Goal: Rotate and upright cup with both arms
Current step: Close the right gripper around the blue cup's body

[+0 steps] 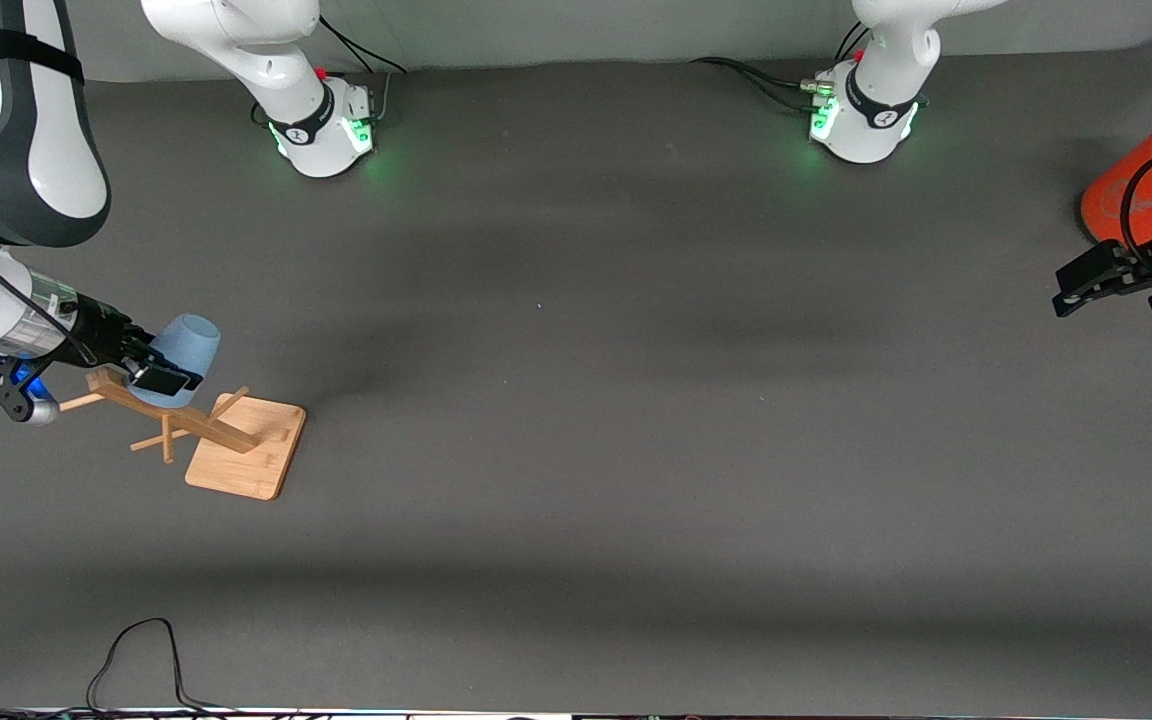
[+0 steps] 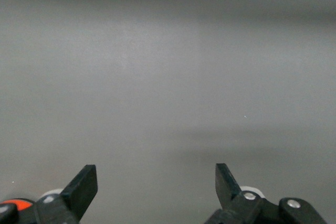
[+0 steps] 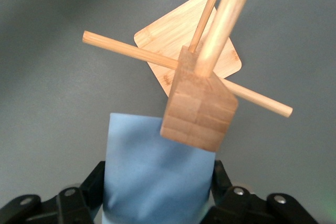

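Observation:
The light-blue cup [image 1: 188, 347] hangs tilted on a peg of a wooden rack [image 1: 198, 424], at the right arm's end of the table. My right gripper [image 1: 162, 366] is shut on the cup, with one black finger on each side of its wall. In the right wrist view the cup [image 3: 152, 156] fills the space between the fingers [image 3: 96, 183], and the rack's block top [image 3: 198, 114] overlaps its upper edge. My left gripper [image 1: 1111, 298] waits open and holds nothing above the table at the left arm's end; its view shows only bare grey table between the fingertips [image 2: 84, 182].
The rack stands on a flat square wooden base [image 1: 248, 455] with pegs sticking out sideways. An orange cylinder with a grey top [image 1: 1136, 190] stands right beside the left gripper. A black cable [image 1: 136, 650] loops at the table's front edge.

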You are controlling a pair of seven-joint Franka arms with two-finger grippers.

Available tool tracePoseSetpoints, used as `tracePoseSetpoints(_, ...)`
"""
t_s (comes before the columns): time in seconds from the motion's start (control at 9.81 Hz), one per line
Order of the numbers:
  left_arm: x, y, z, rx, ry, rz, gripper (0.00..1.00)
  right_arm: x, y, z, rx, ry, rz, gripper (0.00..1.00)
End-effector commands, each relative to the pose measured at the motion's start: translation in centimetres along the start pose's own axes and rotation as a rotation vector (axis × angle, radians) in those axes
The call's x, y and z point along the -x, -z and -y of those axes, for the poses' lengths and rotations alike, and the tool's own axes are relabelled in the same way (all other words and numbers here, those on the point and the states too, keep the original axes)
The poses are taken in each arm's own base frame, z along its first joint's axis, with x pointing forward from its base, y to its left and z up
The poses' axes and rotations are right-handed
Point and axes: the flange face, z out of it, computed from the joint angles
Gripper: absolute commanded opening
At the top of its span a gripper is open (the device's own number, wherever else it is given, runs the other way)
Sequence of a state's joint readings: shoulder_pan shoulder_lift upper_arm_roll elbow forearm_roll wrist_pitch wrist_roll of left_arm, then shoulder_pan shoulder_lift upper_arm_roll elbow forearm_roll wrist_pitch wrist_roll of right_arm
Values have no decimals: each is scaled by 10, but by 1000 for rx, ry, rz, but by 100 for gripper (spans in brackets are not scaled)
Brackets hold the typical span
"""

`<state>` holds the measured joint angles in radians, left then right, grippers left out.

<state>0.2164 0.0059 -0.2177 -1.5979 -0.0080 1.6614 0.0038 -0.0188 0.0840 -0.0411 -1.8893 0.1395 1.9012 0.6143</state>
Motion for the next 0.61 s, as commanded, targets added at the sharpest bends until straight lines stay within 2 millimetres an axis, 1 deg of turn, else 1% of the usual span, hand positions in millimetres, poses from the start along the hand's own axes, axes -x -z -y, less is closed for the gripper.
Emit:
tracePoseSetpoints(0.0,-2,3,0,-13,-16,-5,100,3,2,1,-13,-16,-3,47)
tracePoseSetpoints(0.2,-2,3,0,-13,-16,-5,100,7,11,5,-12,-8,1,47)
tracePoseSetpoints(0.41,-2,3,0,-13,-16,-5,100,19,16,17,-10,11,1,47)
tracePoseSetpoints(0.51,-2,3,0,-13,-16,-5,100,21,20,18,-10,-8,3,47)
